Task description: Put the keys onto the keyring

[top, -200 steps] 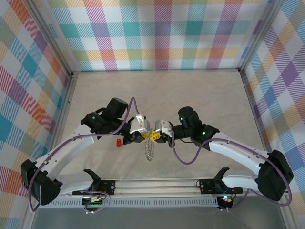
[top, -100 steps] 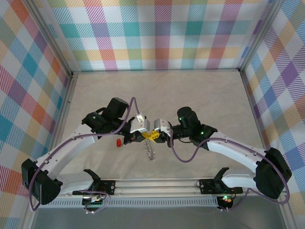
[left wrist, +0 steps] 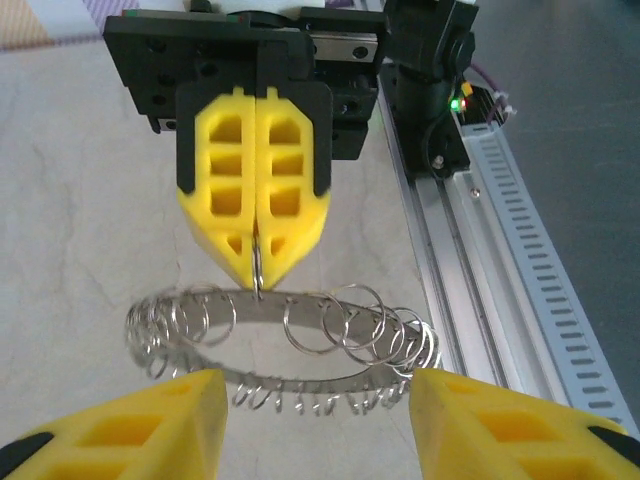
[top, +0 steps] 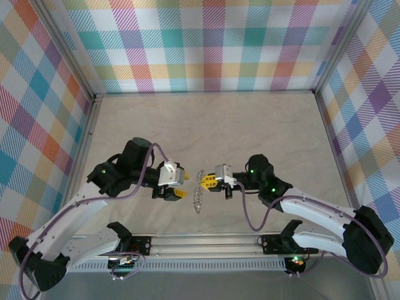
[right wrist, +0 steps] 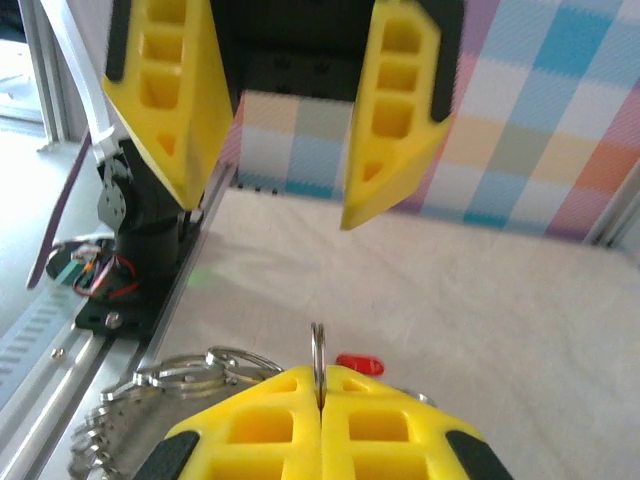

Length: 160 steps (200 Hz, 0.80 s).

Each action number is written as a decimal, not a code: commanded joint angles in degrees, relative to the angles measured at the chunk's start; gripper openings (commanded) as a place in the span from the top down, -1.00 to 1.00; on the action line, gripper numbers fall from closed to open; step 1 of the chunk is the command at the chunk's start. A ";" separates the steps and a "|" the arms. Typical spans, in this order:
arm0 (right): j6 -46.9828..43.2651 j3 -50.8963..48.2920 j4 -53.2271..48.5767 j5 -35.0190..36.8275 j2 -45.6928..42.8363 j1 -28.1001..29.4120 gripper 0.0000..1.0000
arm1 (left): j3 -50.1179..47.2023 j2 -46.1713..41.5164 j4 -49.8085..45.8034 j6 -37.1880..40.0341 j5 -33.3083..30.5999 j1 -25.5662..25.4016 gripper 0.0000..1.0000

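ROBOT ARMS MEET OVER A KEYRING: Two arms face each other above a pale, marbled surface (top: pixel 250 125) enclosed by pastel plaid walls (top: pixel 206 44). The right gripper (top: pixel 204 182) has its yellow fingers pressed together on one thin wire loop (right wrist: pixel 317 345) of the keyring (top: pixel 198 192), a silvery band fringed all round with small metal loops. The keyring hangs from those fingertips between the two arms, near the middle of the surface's front half. Seen from the left wrist, the band lies nearly level just below the right gripper's closed tips; whether its lower edge touches the surface cannot be told. The left gripper (top: pixel 180 189) stands just to the left of the keyring, its fingers spread apart and holding nothing, the tips pointed at the ring and clear of it. The key (right wrist: pixel 358 363), a tiny thing with a red head, lies on the surface just beyond the right gripper's tips in the right wrist view, below the parted left gripper; its blade is too small to make out. An aluminium rail (top: pixel 206 240) carrying both arm bases runs along the near edge.
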 commanded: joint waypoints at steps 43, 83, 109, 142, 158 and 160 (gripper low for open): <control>4.92 0.98 13.70 -7.77 0.45 0.28 1.00 | -3.37 1.59 15.02 -8.06 5.06 -0.94 0.07; 5.08 2.17 14.76 -8.24 3.17 0.28 1.00 | -4.06 1.04 17.61 -8.09 5.43 -0.95 0.32; 5.05 2.59 15.01 -7.69 4.11 0.28 1.00 | -4.98 0.14 18.21 -8.15 5.86 -1.04 0.66; 5.31 2.98 15.10 -7.32 4.59 0.28 1.00 | -6.91 -1.22 19.45 -8.70 5.56 -0.99 0.60; 5.49 2.94 15.46 -7.48 4.59 0.28 1.00 | -6.76 -0.61 19.27 -8.64 5.69 -0.99 0.58; 5.49 2.95 15.53 -7.53 4.59 0.28 1.00 | -6.71 -0.52 19.32 -8.65 5.62 -1.03 0.58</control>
